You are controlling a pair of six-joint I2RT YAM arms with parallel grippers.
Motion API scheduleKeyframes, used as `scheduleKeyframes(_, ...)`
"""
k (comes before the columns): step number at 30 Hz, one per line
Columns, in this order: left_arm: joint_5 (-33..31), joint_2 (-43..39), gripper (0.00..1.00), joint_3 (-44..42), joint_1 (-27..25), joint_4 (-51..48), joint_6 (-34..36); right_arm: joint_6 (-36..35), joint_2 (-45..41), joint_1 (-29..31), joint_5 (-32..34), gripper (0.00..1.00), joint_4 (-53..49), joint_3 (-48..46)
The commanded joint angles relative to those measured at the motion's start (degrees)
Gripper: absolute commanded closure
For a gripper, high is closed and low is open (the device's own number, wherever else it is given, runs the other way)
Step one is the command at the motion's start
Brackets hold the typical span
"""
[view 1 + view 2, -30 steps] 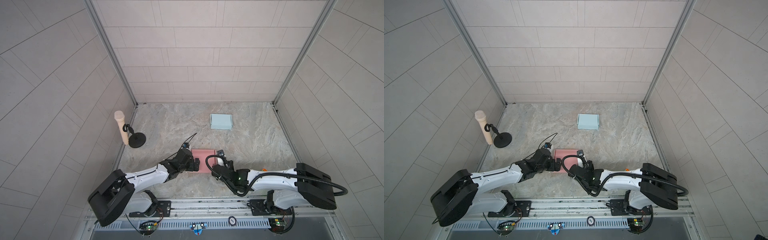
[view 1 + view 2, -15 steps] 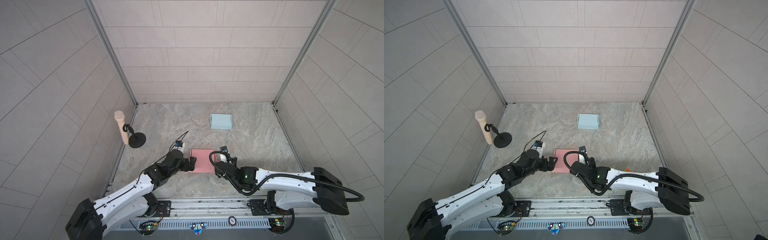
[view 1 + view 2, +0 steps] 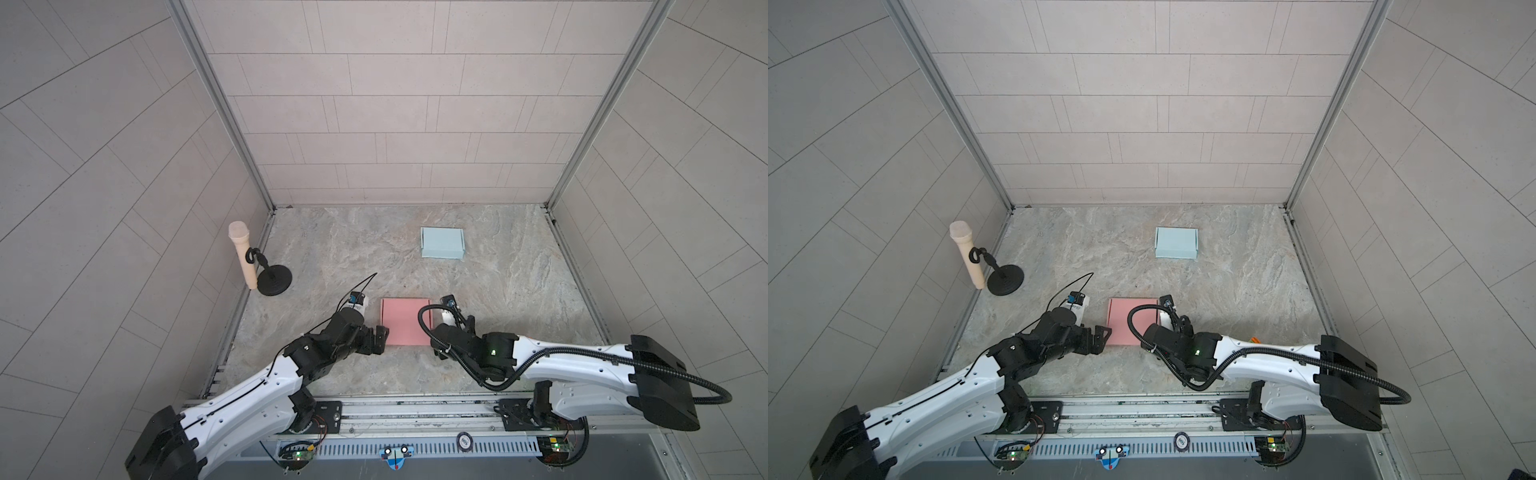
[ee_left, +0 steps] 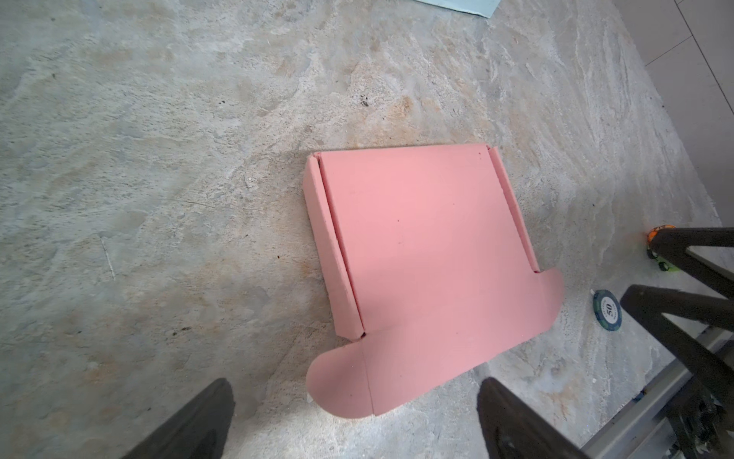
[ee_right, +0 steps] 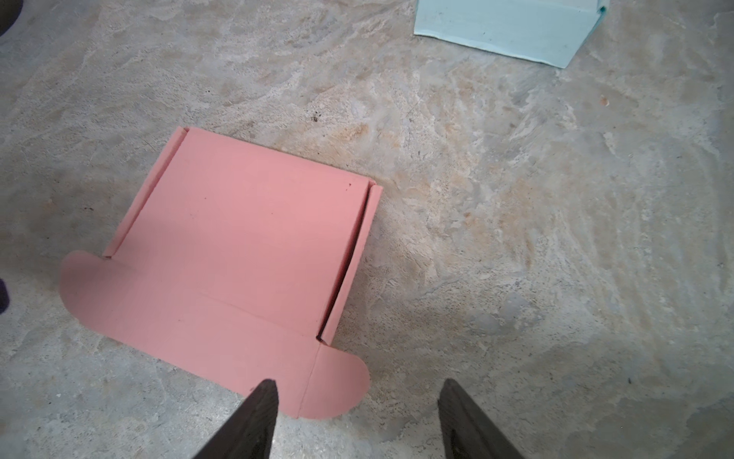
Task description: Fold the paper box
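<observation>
Presumably light, thin, easily creased: pink paper box [image 4: 417, 246]; pinch its rounded flap [image 5: 341, 381]. Both empty: left claw [image 4: 355, 391] and right claw [image 5: 359, 391] spread.

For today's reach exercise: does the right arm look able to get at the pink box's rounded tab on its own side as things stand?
Probably yes. The right gripper stands open right at that tab of the pink box, with one finger over the tab's edge and nothing between them.
</observation>
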Motion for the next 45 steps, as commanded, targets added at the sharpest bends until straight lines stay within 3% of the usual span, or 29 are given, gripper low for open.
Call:
scheduleKeyframes(1, 1.4, -0.2, 0.00, -0.5, -0.4, 0.1, 0.9, 2.5, -0.8, 0.3, -0.2, 0.33, -1.7, 1.0)
scheduleKeyframes(6, 1.8, -0.2, 0.01, -0.2, -1.4, 0.3, 0.9, 2.8, -1.2, 0.3, -1.5, 0.33, -0.9, 0.4)
scheduleKeyframes(14, 0.3, -0.1, 0.20, 1.4, -4.9, -1.0, 0.0, 3.2, -1.5, 0.7, -2.1, 0.33, -0.5, 0.8)
scheduleKeyframes(27, -1.3, 4.2, 0.35, 1.7, -8.1, 3.1, -3.0, 3.1, 1.6, 1.1, -3.3, 0.33, 2.1, 1.2)
scheduleKeyframes(45, -1.6, 13.5, 0.28, 3.5, -6.8, 6.8, -3.1, 7.4, 5.7, 1.2, -2.9, 0.28, 5.7, -0.3)
